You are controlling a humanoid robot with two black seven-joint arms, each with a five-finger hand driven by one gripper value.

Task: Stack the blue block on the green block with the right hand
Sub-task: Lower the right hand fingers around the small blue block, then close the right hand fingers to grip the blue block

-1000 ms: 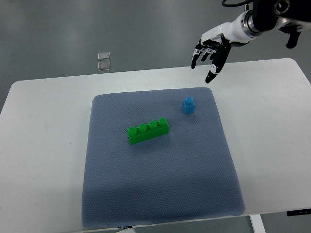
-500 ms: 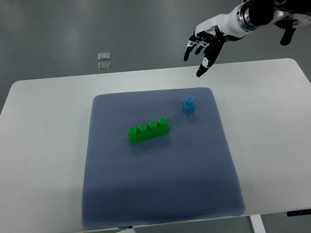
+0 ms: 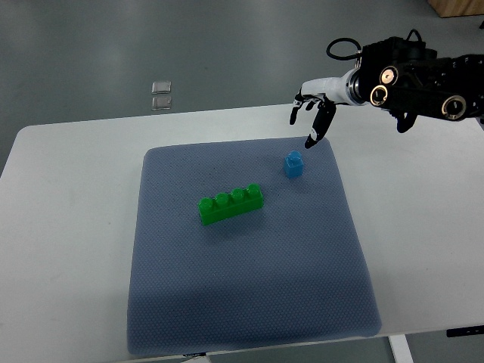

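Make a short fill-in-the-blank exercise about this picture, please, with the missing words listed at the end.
1. The blue block stands on the ____ mat.
2. The green block has ____ studs on top.
3. The right hand, with fingers spread, holds ____.
4. The blue block lies to the picture's ____ of the green block.

Missing words: grey; four; nothing; right
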